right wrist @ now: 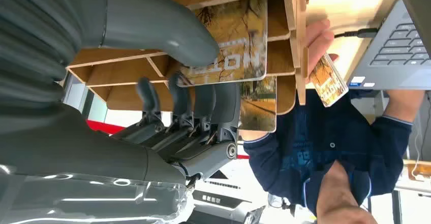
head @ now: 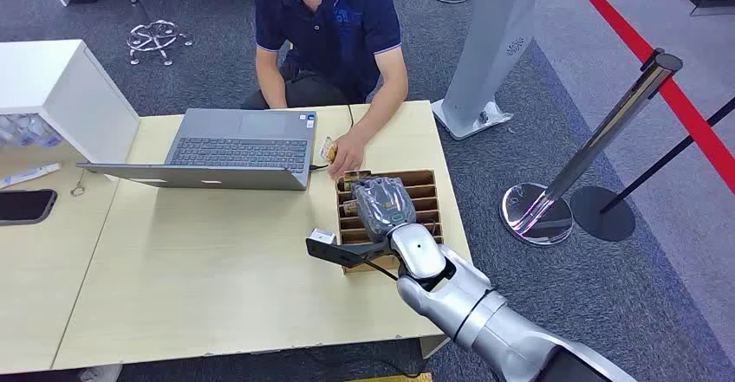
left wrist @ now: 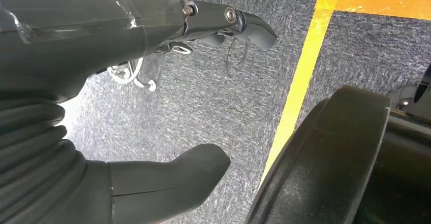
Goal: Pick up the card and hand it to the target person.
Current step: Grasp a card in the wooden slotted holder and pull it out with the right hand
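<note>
Card (right wrist: 231, 41) stands upright in a slot of the wooden rack (head: 420, 193) on the table (head: 217, 269), which leaves its edge free for us to take. Our right hand (head: 382, 206) reaches into the rack, thumb (right wrist: 167, 31) on one face and fingers (right wrist: 203, 99) curled behind it, apparently pinching it. A second card sits in the neighbouring slot. Our left hand (left wrist: 127, 97) hangs above the carpet, fingers apart, holding nothing. The person (head: 334, 27) sits behind the laptop (head: 234, 148), holding another card (right wrist: 329, 79) beside the rack, within reach for a handover.

The card (right wrist: 231, 41) reads "HOTEL", seen upside down.
</note>
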Motion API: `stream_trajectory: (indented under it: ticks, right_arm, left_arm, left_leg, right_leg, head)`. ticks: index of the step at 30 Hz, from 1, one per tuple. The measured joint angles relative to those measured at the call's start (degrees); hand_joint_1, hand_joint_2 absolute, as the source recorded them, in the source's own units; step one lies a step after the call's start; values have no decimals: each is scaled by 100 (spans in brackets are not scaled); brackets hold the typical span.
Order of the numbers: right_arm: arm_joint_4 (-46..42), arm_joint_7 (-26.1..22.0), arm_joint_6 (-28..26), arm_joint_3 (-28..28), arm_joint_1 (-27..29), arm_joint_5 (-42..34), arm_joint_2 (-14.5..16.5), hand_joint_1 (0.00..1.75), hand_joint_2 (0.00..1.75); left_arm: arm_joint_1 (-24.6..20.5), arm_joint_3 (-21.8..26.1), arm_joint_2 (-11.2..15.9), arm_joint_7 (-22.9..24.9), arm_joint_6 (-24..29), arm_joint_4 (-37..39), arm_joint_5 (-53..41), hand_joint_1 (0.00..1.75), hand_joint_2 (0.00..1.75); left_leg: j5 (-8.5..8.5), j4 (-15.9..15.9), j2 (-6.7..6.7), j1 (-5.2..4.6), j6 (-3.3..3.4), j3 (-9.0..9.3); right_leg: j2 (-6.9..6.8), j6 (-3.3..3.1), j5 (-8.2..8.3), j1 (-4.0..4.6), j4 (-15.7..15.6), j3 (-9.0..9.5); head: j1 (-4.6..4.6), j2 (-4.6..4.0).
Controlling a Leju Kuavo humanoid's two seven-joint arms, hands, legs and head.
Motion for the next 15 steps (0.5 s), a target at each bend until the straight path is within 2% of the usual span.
stream_trajectory:
  ticks: [10,15]
  right_arm:
    - [-133,-32,-168,-2,31,96,-6,175,175]
    - [-609,14,-185,-77,104,224,-61,175,175]
  left_arm:
    - [0,-2,0,0,-9,-11,-39,0,175]
    - [2,-2,0,0,-27,-11,-41,0,175]
  left_leg:
    - [0,0,0,0,0,2]
    - [0,0,1,0,0,2]
  right_leg:
    - [0,1,2,0,0,1]
    - [1,1,1,0,0,0]
  head:
    - [-1,0]
    - [-1,0]
